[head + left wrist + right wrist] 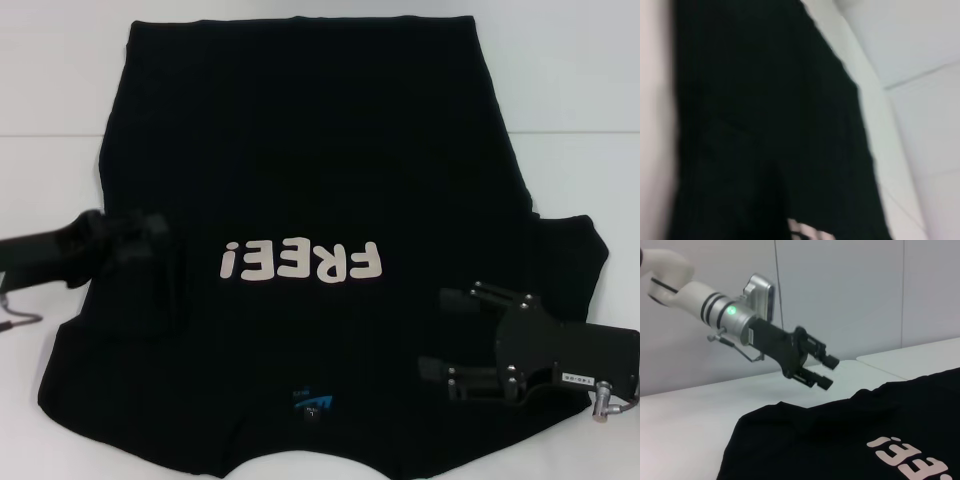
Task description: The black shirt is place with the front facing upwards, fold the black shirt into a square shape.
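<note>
While the black shirt (320, 180) is lying spread front-up on the white table (50, 90), a pale wall (840, 290) is rising behind that table. Left of the shirt's lettering, the left end effector (826, 371) is hovering just above the cloth with fingers parted, holding nothing. Right of the lettering, the right end effector (440, 335) is also hanging open over the shirt. Shirt's nearest edge is running out of view.

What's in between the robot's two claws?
In the head view, only the black shirt lies between the left gripper and the right gripper, showing its cream FREE! lettering there.
</note>
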`<state>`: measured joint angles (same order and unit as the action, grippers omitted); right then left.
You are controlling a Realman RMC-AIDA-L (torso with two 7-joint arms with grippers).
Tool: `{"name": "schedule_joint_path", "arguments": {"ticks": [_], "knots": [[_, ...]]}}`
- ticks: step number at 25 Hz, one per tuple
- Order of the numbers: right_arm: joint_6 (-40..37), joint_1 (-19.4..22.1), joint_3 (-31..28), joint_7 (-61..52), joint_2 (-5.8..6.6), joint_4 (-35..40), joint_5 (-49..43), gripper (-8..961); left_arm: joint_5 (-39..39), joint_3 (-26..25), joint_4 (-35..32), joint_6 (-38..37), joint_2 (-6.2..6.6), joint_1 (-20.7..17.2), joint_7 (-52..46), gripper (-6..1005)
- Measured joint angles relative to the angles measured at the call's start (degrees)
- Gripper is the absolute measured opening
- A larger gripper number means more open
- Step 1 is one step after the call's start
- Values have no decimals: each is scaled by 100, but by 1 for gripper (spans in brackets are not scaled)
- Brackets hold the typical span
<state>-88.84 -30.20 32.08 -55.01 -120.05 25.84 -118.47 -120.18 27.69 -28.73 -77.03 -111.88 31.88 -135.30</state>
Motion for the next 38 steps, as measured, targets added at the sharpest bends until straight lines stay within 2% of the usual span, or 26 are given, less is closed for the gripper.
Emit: {"name": "schedule_joint_path", "arguments": {"ticks": [6, 15, 25, 28, 31, 35, 38], "knots": [[-1, 7, 0, 0, 0, 0, 3, 942, -206, 267, 26, 545, -49, -51, 171, 522], [-2, 10, 0, 0, -1, -1, 9, 941, -312, 756, 25, 720, -215, 29, 160, 522], [-2, 14, -7, -1, 0, -1, 9, 941, -253, 909, 81, -6, -384, 411, 159, 523], [-2, 14, -18, 0, 6, 0, 11, 941, -233, 875, 82, -305, -383, 476, 173, 523], [-2, 20, -31, 0, 9, -1, 77, 941, -25, 860, 60, -553, -324, 465, 503, 524], [24, 59, -124, -103, 26, -1, 276, 941, 466, 851, 16, -928, -176, 310, 1620, 524], [155, 77, -325, -548, 41, 42, 358, 941, 615, 848, -129, -1154, -145, 107, 2617, 524]]}}
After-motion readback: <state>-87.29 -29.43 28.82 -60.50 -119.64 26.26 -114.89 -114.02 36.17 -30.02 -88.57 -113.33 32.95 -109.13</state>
